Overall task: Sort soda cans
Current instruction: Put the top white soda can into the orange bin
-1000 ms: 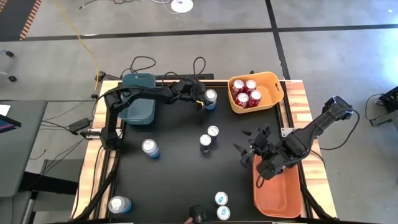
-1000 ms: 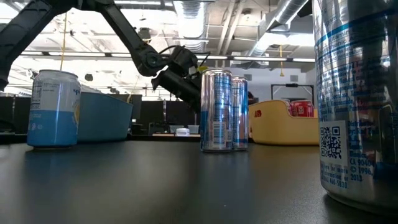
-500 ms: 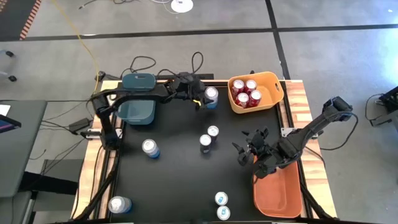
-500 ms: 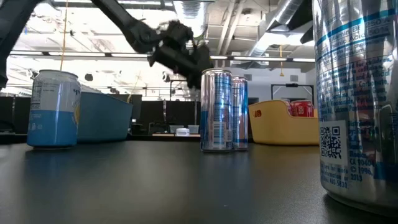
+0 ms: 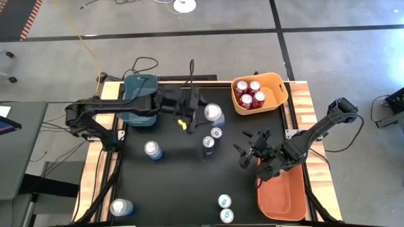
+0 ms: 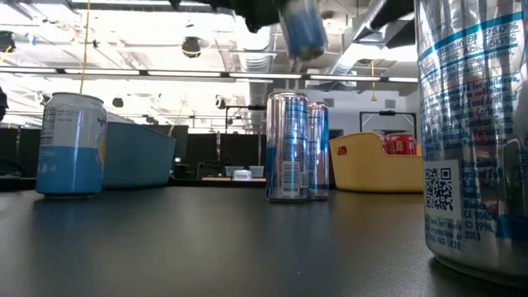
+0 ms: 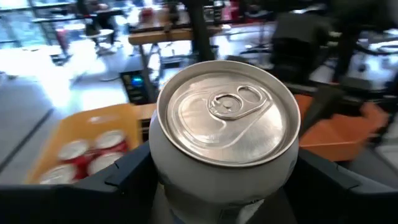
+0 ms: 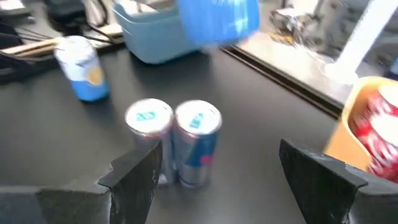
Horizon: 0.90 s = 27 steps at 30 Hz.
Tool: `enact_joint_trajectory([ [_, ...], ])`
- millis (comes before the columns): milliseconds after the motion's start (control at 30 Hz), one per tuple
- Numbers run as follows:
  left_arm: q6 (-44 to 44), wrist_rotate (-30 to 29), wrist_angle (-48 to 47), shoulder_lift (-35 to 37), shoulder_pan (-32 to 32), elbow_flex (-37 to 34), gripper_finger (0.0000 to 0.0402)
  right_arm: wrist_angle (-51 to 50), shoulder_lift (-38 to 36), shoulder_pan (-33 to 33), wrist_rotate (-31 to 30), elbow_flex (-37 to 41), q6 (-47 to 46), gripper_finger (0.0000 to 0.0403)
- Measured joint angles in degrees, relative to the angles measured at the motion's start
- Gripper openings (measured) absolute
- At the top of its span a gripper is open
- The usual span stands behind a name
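My left gripper (image 5: 206, 114) is shut on a blue soda can (image 5: 214, 113), held high above the table's far middle. The can shows at the top of the low view (image 6: 302, 30) and fills the left wrist view (image 7: 227, 121). My right gripper (image 5: 249, 152) is open and empty, just left of the orange bin (image 5: 282, 194). Two silver-grey cans (image 5: 211, 140) stand upright side by side at the table's middle. Blue cans stand at the left (image 5: 152, 150) and the near left corner (image 5: 120, 207). Two more cans (image 5: 225, 209) stand at the near edge. My left gripper pinches the blue can's body just below its top rim (image 7: 158, 163) between its two fingers (image 7: 132, 173), one on each side. The fingers come about level from the table's left. The can is lifted clear of the table, top up and slightly tilted.
A blue bin (image 5: 140, 101) stands at the far left. A yellow bin (image 5: 273, 81) at the far right holds several red cans (image 5: 250, 93). A large can (image 6: 474, 132) stands close to the low camera.
My left gripper has lifted the blue can from its spot on the table beside the yellow bin. It has carried the can up and a little toward the near edge, and the can now hangs clear. My right gripper has shifted slightly toward the table's middle.
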State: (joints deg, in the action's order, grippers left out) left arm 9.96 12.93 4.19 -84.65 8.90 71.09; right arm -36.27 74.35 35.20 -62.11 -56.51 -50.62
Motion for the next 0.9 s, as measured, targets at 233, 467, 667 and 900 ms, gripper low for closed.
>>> enact_joint_trajectory([
  [233,-4.40,-0.51,0.00,-0.63,-7.04,0.00,0.0276,17.34,0.00,0.00,0.89,0.00,18.76,0.0340],
  [467,-2.59,-5.29,-0.87,-0.75,-12.36,-0.02,0.0276,21.31,-0.18,1.77,4.99,-0.39,24.14,0.0340],
  [667,3.27,-11.83,-1.62,-1.76,-15.28,0.00,0.0276,22.69,-2.11,5.23,5.24,-4.25,28.13,0.0340],
  [900,9.42,-7.07,-1.34,-6.24,-16.08,0.00,0.0276,17.06,-1.99,2.58,21.99,-9.17,39.32,0.0340],
])
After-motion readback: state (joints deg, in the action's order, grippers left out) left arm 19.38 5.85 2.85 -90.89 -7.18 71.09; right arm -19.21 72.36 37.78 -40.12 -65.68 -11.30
